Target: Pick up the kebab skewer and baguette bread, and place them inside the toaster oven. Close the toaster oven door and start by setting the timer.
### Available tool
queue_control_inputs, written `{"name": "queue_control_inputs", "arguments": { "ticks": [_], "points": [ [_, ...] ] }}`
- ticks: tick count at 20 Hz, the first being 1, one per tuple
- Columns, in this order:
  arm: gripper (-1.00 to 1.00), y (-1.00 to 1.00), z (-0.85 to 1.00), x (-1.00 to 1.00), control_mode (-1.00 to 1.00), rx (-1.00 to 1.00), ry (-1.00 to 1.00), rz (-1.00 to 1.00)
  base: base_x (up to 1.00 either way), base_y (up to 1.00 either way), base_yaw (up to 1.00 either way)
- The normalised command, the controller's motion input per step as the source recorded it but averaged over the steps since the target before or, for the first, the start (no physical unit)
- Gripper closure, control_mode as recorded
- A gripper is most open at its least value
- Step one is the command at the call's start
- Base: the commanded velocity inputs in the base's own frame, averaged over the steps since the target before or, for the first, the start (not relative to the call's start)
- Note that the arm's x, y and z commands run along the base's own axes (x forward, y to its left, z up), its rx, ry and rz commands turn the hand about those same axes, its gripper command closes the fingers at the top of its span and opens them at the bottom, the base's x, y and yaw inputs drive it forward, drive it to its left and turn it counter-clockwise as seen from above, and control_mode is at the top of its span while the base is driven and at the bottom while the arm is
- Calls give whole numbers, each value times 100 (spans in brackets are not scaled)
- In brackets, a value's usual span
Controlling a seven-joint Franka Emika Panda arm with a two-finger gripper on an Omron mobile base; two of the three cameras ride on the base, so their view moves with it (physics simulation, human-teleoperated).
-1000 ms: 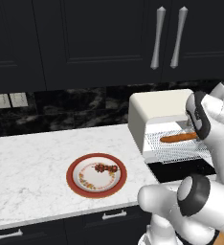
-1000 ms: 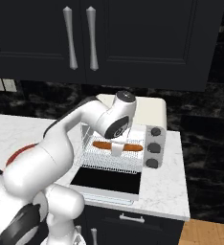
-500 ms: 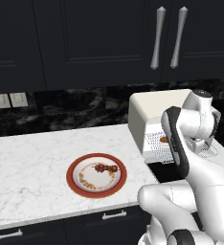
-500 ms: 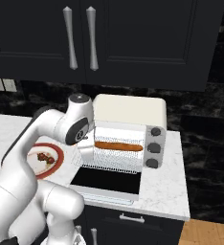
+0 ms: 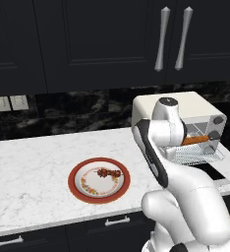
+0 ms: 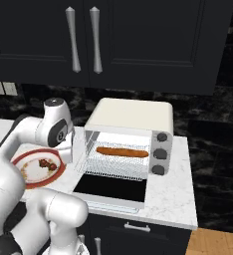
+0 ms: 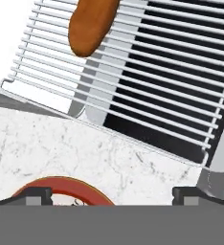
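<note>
With the slim orange-brown baguette bread (image 6: 122,151) already racked, the tool (image 7: 112,194), tips apart and empty, should drop squarely over the short dark-red-chunked kebab skewer (image 5: 108,173) on the red-rimmed plate (image 5: 73,183).

You see a white marble desk (image 5: 33,167) running below dark upper cabinets (image 5: 87,39) with two upright silver handles (image 5: 161,39). On the desk lies a red-rimmed plate (image 5: 77,189) with a cream, patterned middle; its rim also shows at (image 6: 19,162) and (image 7: 61,186). On the black marbled backsplash (image 5: 87,110) sit two pale wall outlets (image 5: 10,103). Under the desk are dark drawers (image 5: 63,231) with silver pulls. At the right base view's lower right you see wooden floor (image 6: 218,244).
</note>
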Motion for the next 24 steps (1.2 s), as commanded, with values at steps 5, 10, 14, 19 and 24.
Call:
{"name": "queue_control_inputs", "arguments": {
  "ticks": [5,10,14,19,24],
  "points": [
    [-100,70,-15,16,-100,2,13,-30,0,0,0],
    [-100,57,-26,0,-100,6,14,-36,0,0,0],
    [-100,41,-36,0,-100,8,10,-34,0,0,0],
    [-100,15,-52,0,-100,3,1,-19,0,0,0],
    [-100,43,-43,6,-100,0,0,-15,0,0,0]
  ]
}}
